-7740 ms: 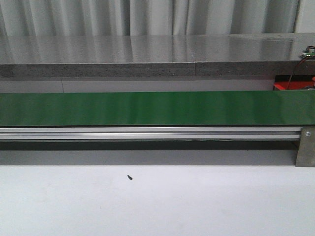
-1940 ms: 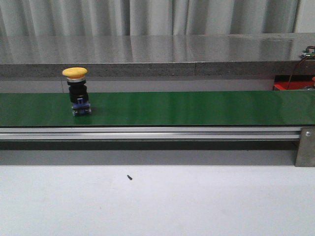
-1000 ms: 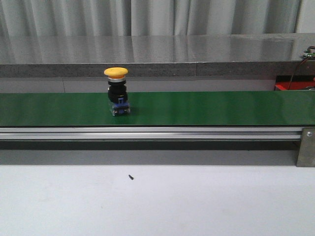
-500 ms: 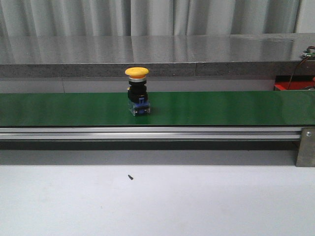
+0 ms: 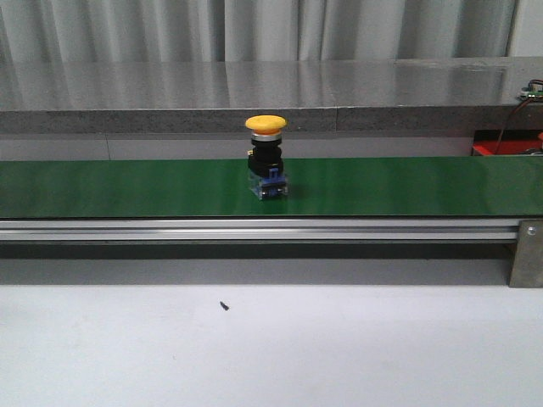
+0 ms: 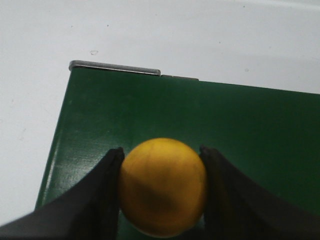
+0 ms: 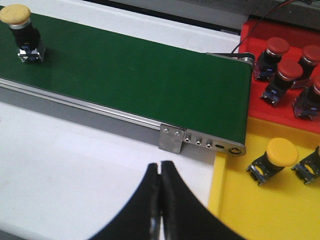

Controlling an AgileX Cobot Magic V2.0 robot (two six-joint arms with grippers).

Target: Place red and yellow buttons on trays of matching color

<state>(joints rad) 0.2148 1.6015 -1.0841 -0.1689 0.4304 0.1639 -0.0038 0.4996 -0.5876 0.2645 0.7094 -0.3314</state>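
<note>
A yellow button [image 5: 266,161] with a black body stands upright on the green conveyor belt [image 5: 407,186] near the middle; it also shows in the right wrist view [image 7: 22,32]. My left gripper [image 6: 161,150] is shut on a second yellow button [image 6: 162,185], its fingers touching both sides of the cap, above the belt's end [image 6: 115,110]. My right gripper [image 7: 160,165] is shut and empty over the white table, near the belt's other end. A red tray [image 7: 247,27] holds several red buttons [image 7: 277,47]. A yellow tray [image 7: 250,210] holds yellow buttons [image 7: 280,152].
A metal rail [image 5: 254,229] runs along the belt's front edge, with a bracket [image 5: 528,254] at the right. A grey stone ledge [image 5: 254,93] lies behind the belt. White table [image 5: 339,348] lies in front, with a small dark speck [image 5: 224,305].
The yellow button on the belt has travelled from the left to the middle, moving right. The belt held nothing in the earliest frame.
</note>
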